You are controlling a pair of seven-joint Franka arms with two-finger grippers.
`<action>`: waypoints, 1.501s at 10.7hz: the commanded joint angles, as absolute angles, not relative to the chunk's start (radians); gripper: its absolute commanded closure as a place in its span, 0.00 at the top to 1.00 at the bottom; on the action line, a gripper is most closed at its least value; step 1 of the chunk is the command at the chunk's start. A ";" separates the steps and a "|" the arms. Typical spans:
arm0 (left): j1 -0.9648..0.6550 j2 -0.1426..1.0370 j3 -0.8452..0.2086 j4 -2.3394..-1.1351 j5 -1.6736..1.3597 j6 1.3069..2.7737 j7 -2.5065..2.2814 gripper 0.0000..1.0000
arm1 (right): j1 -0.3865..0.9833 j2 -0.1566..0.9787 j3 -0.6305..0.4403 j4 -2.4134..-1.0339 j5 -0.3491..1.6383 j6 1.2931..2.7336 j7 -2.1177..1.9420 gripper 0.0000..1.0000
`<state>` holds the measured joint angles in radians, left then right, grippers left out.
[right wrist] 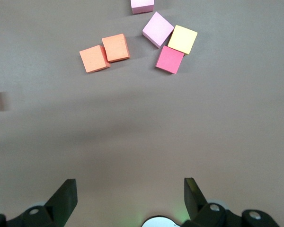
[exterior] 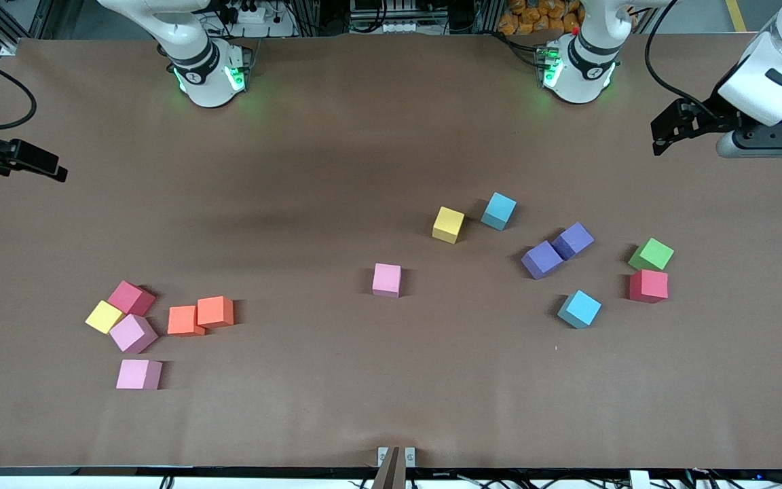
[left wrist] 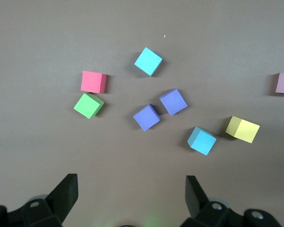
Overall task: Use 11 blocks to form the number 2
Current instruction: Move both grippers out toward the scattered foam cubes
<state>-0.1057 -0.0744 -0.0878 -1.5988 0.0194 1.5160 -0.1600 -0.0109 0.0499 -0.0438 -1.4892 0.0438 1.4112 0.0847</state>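
The blocks lie loose in two groups; no number 2 is in view. Toward the right arm's end sit a red block (exterior: 132, 297), a yellow one (exterior: 104, 316), two pink (exterior: 133, 333) (exterior: 138, 374) and two orange (exterior: 185, 320) (exterior: 215, 312). A pink block (exterior: 387, 280) sits alone mid-table. Toward the left arm's end are yellow (exterior: 449, 224), light blue (exterior: 499, 210) (exterior: 579, 309), purple (exterior: 542, 259) (exterior: 573, 240) and red (exterior: 648, 286) blocks. My left gripper (left wrist: 131, 189) hangs open and empty over the table at its own end. My right gripper (right wrist: 130, 191) is likewise open and empty.
A green cube (exterior: 651, 255) sits against the red block at the left arm's end, farther from the front camera. Both arm bases (exterior: 209, 75) (exterior: 578, 68) stand along the table's back edge. Brown table surface (exterior: 296, 224) stretches between the two groups.
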 commanded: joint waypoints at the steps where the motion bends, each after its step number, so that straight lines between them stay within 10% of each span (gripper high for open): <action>1: -0.117 -0.063 -0.074 -1.575 0.024 1.514 -0.143 1.00 | -0.031 0.034 -0.025 -1.489 0.032 1.405 0.089 1.00; 10: -0.218 0.037 -0.144 -1.756 0.049 1.755 -0.130 1.00 | -0.011 0.148 -0.023 -1.508 0.051 1.453 0.095 1.00; 16: -0.351 0.193 -0.222 -1.901 -0.012 2.038 -0.181 1.00 | 0.046 0.434 0.006 -1.506 0.097 1.776 0.055 1.00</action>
